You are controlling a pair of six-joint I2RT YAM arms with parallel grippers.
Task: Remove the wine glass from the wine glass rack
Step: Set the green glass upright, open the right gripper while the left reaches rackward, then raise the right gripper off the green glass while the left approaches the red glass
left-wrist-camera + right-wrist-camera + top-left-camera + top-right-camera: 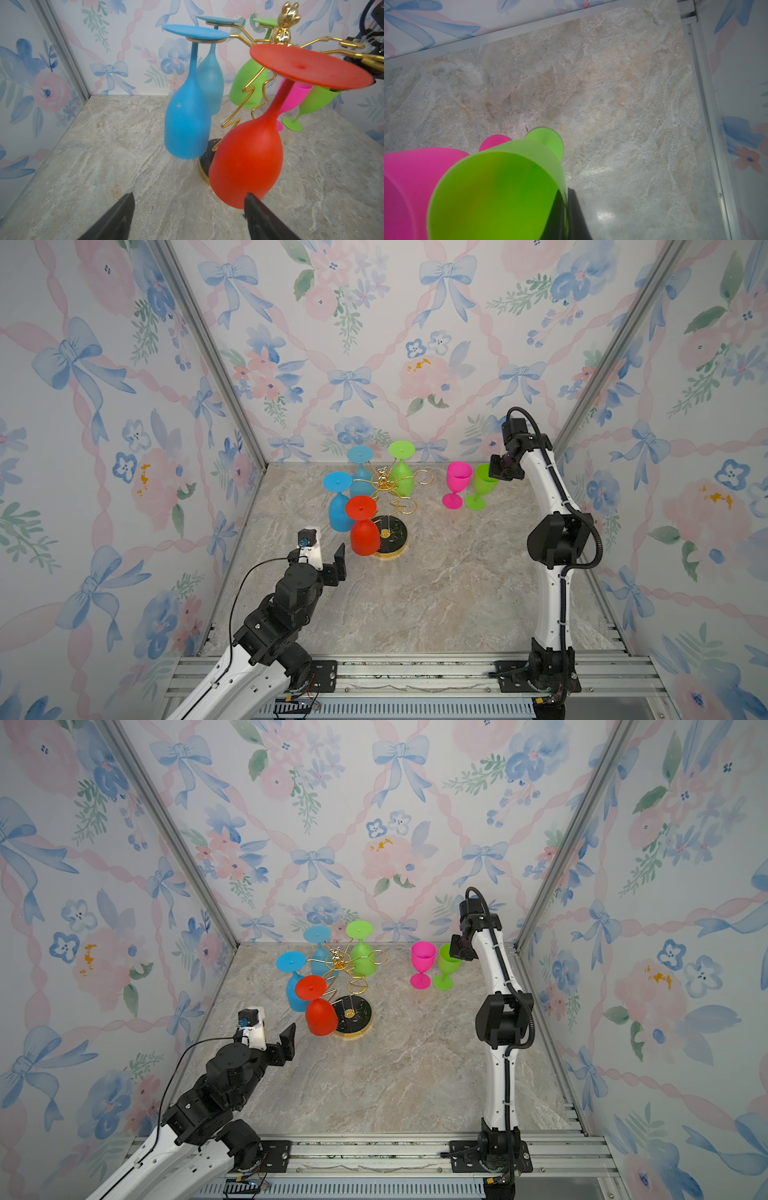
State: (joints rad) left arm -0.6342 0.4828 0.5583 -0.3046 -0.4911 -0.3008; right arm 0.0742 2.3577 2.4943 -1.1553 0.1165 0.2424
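The gold wire wine glass rack (390, 485) stands on its round black base (395, 533) at the middle back. A red wine glass (365, 537) hangs upside down from its nearest arm, bowl close to the base (202, 166). My left gripper (189, 195) is open just short of the red bowl (247, 158), one fingertip (249, 197) in front of the bowl's lower edge; contact cannot be judged. My right gripper (566, 191) is shut on the rim of an upright green wine glass (496, 187) standing on the table right of the rack (482, 485).
Two blue glasses (340, 510) (360, 477) and a green one (402, 481) also hang upside down on the rack. A pink glass (457, 483) stands upright beside the held green one. Two rack arms on the right carry nothing. Floral walls close in the back and sides.
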